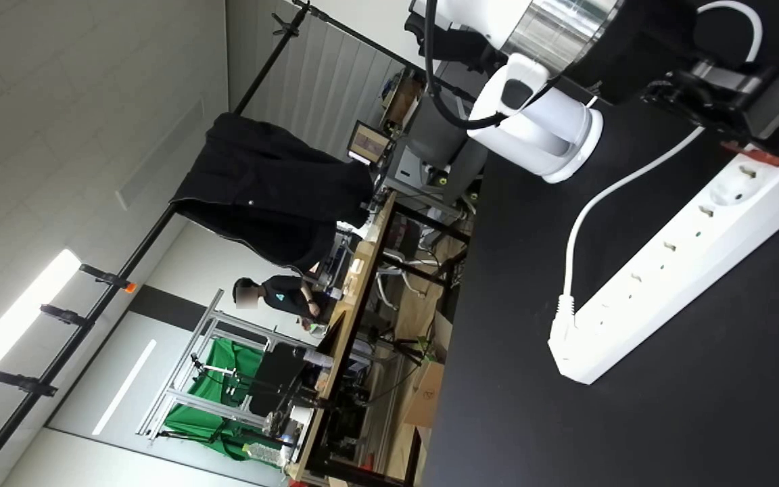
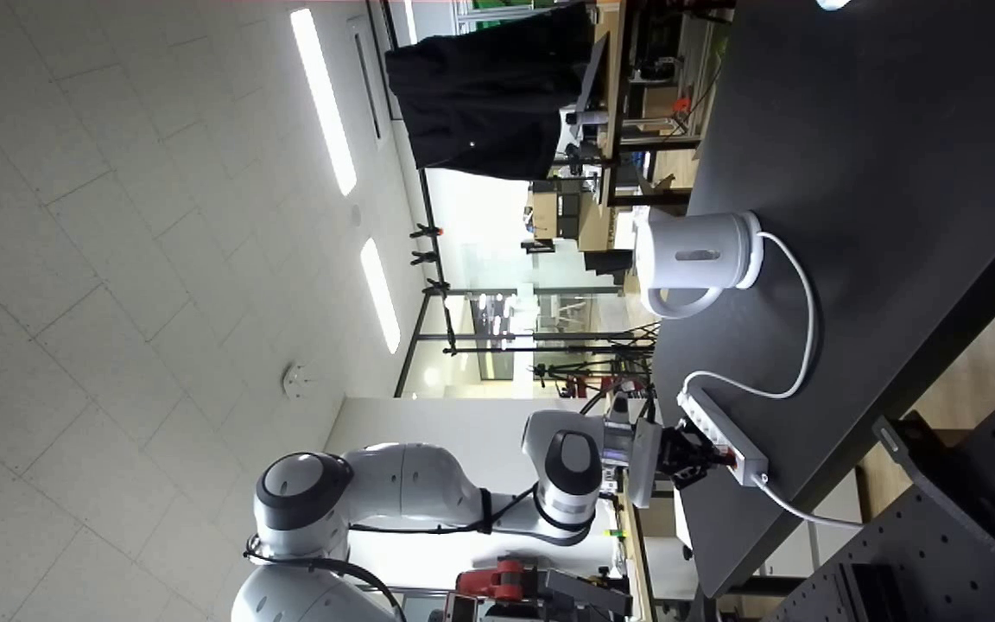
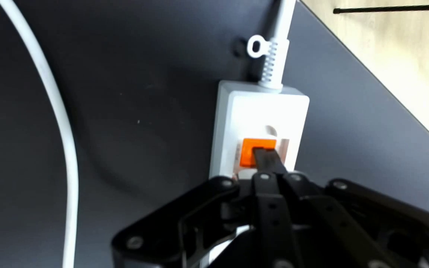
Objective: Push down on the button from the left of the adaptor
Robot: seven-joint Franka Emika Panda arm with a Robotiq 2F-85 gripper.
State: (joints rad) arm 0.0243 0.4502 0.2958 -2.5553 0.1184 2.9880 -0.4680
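Robotiq gripper (image 3: 266,156) pinched narrow, visibly empty | orange rocker switch (image 3: 249,150): far end of power strip (image 3: 255,115) (wrist view), beneath the tip, extending left, contact unclear | we judge: press straight down.

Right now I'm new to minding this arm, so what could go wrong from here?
The fingers overlap the orange button off-centre in the wrist view, so might slip off. The power strip lies near the table edge; a slanted push could skid it. The kettle is plugged into that strip, so it might start heating once powered.
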